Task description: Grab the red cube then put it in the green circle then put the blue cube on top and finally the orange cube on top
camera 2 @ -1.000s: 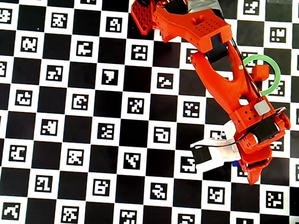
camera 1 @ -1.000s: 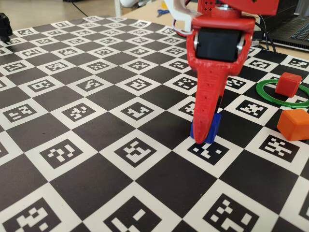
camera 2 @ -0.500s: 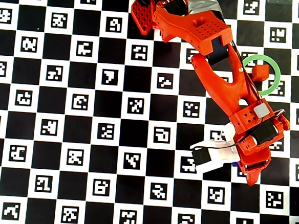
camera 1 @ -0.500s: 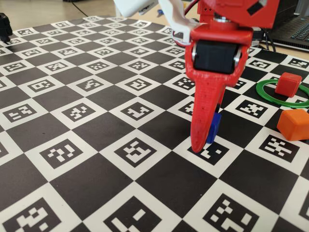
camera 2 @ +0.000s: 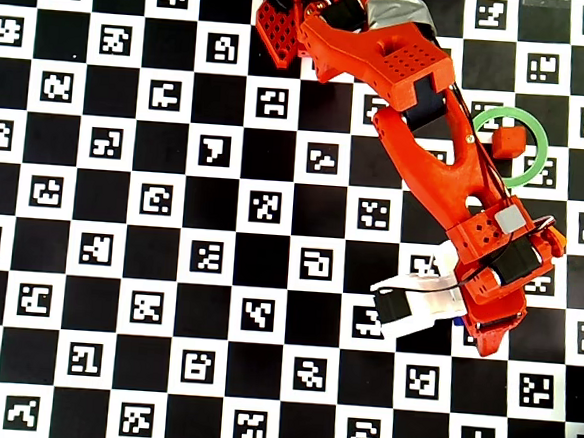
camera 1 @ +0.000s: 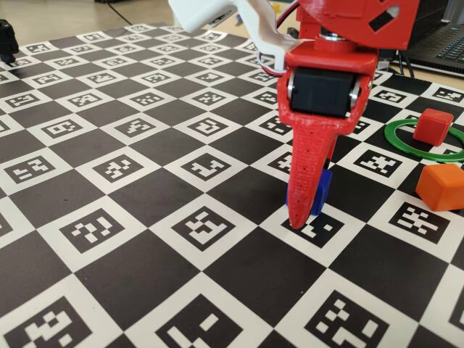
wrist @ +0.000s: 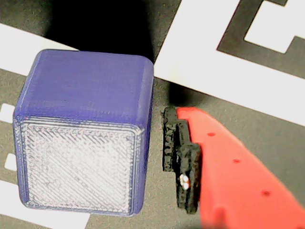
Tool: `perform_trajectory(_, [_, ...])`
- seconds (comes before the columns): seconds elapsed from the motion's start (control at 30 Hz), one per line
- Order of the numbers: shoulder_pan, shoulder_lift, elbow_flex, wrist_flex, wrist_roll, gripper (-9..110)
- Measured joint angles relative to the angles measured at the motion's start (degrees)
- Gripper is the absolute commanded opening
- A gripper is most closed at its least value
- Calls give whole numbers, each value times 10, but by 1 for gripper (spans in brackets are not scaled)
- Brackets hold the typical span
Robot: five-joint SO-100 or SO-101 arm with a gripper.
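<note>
Wrist view: red finger [wrist: 238, 176] with its black pad sits just right of the blue cube [wrist: 83, 131], a thin dark gap between them; the other finger is out of frame, so I cannot tell whether the jaws grip. Fixed view: gripper [camera 1: 308, 210] points down at the cube [camera 1: 324, 190] on the checkered marker board [camera 1: 130, 239]. To the right, the red cube [camera 1: 433, 126] sits inside the green circle [camera 1: 395, 141]. The orange cube [camera 1: 441, 186] lies just outside it, nearer the camera.

A red 3D-printed arm [camera 2: 432, 159] is seen, fitted with black servo blocks. A white camera mount and thin cables are carried near its tapered end effector [camera 1: 301, 210].
</note>
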Motion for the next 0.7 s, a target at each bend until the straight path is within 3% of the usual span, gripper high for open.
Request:
perform_trajectory(0.37, [0,0,0,0,4,10])
perform_trajectory(0.7, [0,0,0,-12,15,7])
